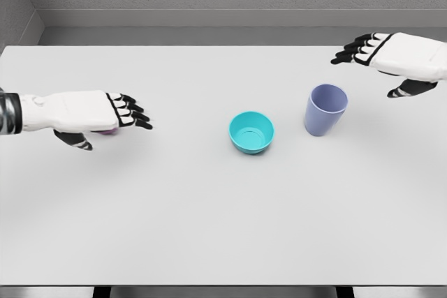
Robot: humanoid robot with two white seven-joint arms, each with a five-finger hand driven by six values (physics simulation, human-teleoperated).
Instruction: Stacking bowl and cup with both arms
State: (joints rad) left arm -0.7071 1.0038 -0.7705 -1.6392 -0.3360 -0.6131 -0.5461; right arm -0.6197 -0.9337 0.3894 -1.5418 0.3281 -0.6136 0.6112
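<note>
A teal bowl stands upright near the middle of the white table. To its right, a little apart, stands a lavender cup, upright and empty. My left hand hovers at the table's left side, well left of the bowl, with its fingers stretched toward the bowl and holding nothing. My right hand hangs at the far right, behind and to the right of the cup, its fingers spread and its thumb pointing down.
A small purple patch shows under the left palm; I cannot tell what it is. A grey wall runs behind the table's far edge.
</note>
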